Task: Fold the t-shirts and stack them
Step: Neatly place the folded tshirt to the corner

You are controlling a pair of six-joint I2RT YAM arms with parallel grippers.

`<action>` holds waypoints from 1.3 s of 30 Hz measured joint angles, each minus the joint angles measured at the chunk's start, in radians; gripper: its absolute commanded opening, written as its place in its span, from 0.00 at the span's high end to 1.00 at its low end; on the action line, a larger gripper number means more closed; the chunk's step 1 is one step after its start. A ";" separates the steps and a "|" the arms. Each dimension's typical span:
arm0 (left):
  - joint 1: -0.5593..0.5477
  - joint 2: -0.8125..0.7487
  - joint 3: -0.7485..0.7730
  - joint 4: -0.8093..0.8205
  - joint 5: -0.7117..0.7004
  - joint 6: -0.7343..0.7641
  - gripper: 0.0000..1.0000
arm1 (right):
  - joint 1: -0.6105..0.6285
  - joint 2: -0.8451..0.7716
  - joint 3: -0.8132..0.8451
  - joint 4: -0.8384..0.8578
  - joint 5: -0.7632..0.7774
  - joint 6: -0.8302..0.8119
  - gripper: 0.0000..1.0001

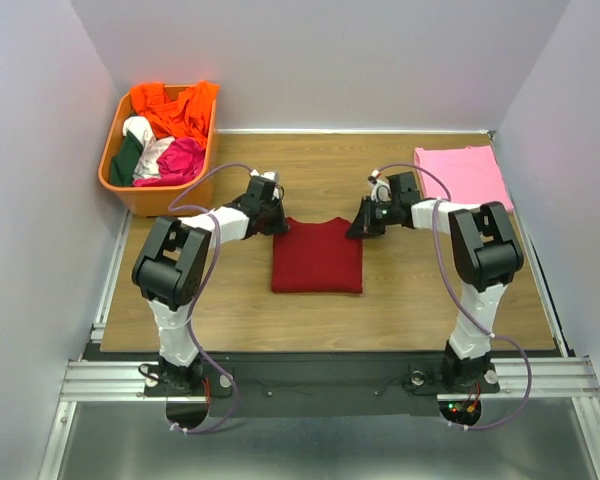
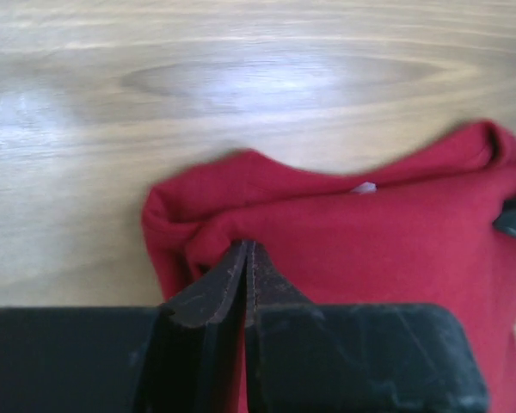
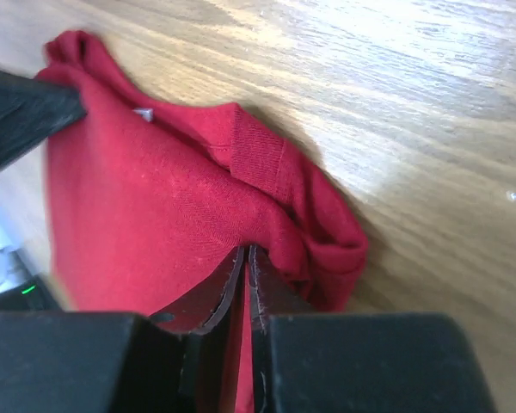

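Folding of the red tee on the bench is under way: left hand and right hand, both closed, pinch its far corners; next, probably let go and move the empty hands to the near edge.

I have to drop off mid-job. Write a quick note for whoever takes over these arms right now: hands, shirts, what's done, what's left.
Left hand: shut, pinching the far left corner of the red t-shirt.
Right hand: shut, pinching the same shirt's far right corner.
Red t-shirt: mid-table, folded to a rough rectangle, collar edge on the far side.
Pink t-shirt: folded flat at the table's far right corner, apart from the red one.
Done: pink folded; red partly folded.
Left: probably finish the red fold, then stack it with the pink. More clothes sit in the orange basket, far left.
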 measured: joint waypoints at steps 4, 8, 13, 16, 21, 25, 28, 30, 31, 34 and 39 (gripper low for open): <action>0.045 0.032 0.026 0.037 0.023 -0.012 0.82 | -0.058 0.047 0.016 0.021 -0.040 0.001 0.84; 0.060 0.011 0.015 0.034 0.022 -0.014 0.52 | -0.083 0.025 0.020 0.029 -0.055 0.010 0.71; 0.047 -0.196 -0.093 -0.003 0.015 -0.046 0.40 | -0.080 -0.117 -0.027 0.039 -0.093 0.047 0.65; -0.010 -0.389 -0.168 -0.016 0.003 -0.079 0.41 | -0.049 -0.270 -0.119 0.047 -0.138 0.071 0.65; -0.150 -0.581 -0.277 0.016 -0.004 -0.144 0.53 | 0.047 -0.438 -0.284 0.073 -0.192 0.101 0.65; -0.178 -0.519 -0.357 0.031 -0.008 -0.185 0.62 | 0.063 -0.425 -0.413 0.086 -0.211 0.105 0.67; -0.177 -0.439 -0.410 0.025 -0.022 -0.213 0.66 | 0.060 -0.364 -0.458 0.090 -0.214 0.091 0.73; -0.176 -0.404 -0.447 0.024 -0.037 -0.241 0.66 | 0.057 -0.319 -0.484 0.093 -0.203 0.082 0.74; -0.175 -0.402 -0.457 0.035 -0.039 -0.256 0.66 | 0.055 -0.307 -0.494 0.092 -0.195 0.077 0.74; -0.176 -0.414 -0.460 0.043 -0.045 -0.273 0.63 | 0.043 -0.315 -0.508 0.090 -0.186 0.076 0.70; -0.176 -0.550 -0.475 -0.029 -0.085 -0.281 0.50 | 0.036 -0.440 -0.452 0.055 -0.183 0.113 0.68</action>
